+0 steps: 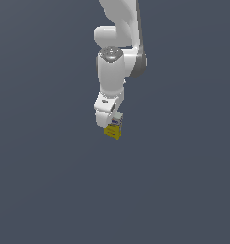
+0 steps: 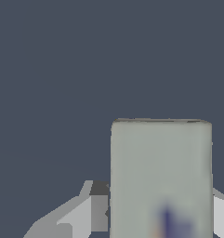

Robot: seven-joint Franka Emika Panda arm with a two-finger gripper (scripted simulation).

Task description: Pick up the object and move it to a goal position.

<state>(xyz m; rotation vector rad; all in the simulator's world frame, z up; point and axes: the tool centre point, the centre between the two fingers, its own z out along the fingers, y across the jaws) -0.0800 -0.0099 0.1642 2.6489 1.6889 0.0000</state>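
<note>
The object [image 1: 113, 130] is a small box with a yellow lower body, a blue label band and a white-grey top. It hangs at the tip of my white gripper [image 1: 114, 125] in the middle of the exterior view. In the wrist view its pale grey top face [image 2: 161, 176] fills the space between my fingers [image 2: 81, 216], with a blurred blue mark near the edge. The fingers press on both sides of the box, so the gripper is shut on it. No goal marker shows in either view.
A plain dark blue-grey ground [image 1: 49, 181] fills both views. The white arm [image 1: 114, 62] comes down from the top of the exterior view.
</note>
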